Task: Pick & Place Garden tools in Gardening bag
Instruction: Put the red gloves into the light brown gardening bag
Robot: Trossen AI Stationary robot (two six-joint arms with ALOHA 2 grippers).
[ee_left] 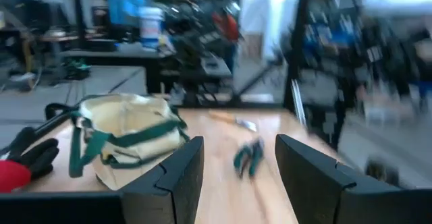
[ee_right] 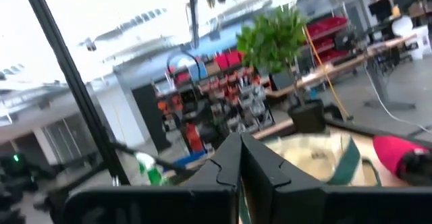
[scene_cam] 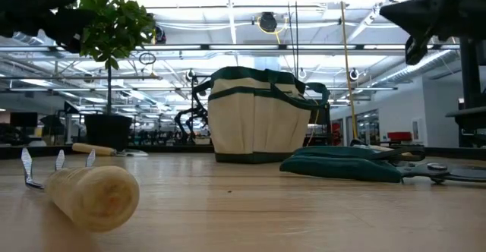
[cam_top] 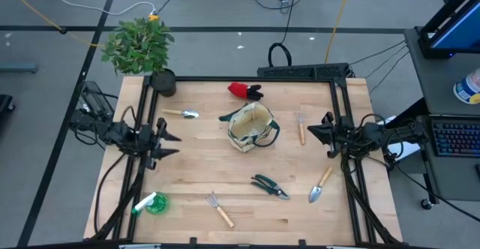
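Observation:
The beige gardening bag (cam_top: 253,127) with green trim stands upright on its base at the table's middle, its mouth open. Around it on the table lie red-black gloves (cam_top: 245,91), a trowel (cam_top: 182,114), a rake (cam_top: 301,127), dark shears (cam_top: 268,186), a second trowel (cam_top: 320,187), a second rake (cam_top: 219,208) and the green-white sprayer (cam_top: 152,203). My left gripper (cam_top: 171,144) hangs open and empty at the left edge; its wrist view (ee_left: 239,146) faces the bag (ee_left: 128,136). My right gripper (cam_top: 316,133) is shut and empty at the right edge, and its wrist view (ee_right: 241,146) shows this.
A leafy plant (cam_top: 141,46) in a black pot (cam_top: 162,82) stands at the far left corner. A black frame (cam_top: 247,79) runs along the far and side edges. Bare wood (cam_top: 202,159) lies between the bag and the near tools.

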